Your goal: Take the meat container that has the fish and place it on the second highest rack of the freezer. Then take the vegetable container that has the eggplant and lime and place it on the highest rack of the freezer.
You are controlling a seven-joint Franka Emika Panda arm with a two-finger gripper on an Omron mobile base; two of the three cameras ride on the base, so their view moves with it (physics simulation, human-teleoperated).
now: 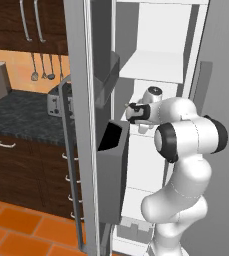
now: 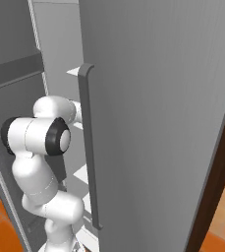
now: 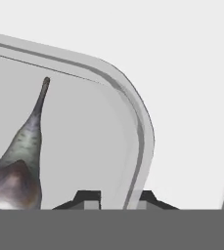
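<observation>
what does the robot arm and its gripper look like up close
The arm is glossy white, built of rounded bulbous segments with black bands at the joints and a black wrist section. No cables show. The gripper ends in two small dark, blocky fingertips.

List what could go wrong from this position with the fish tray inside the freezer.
1. The gripper is open around the thin rim of the fish tray; a narrow hold there could let the tray tilt or slip.
2. The fish lies loose in the tray and could slide if it tips.
3. The arm reaches between the freezer shelves and the door bin; withdrawing carelessly could clip them.
</observation>
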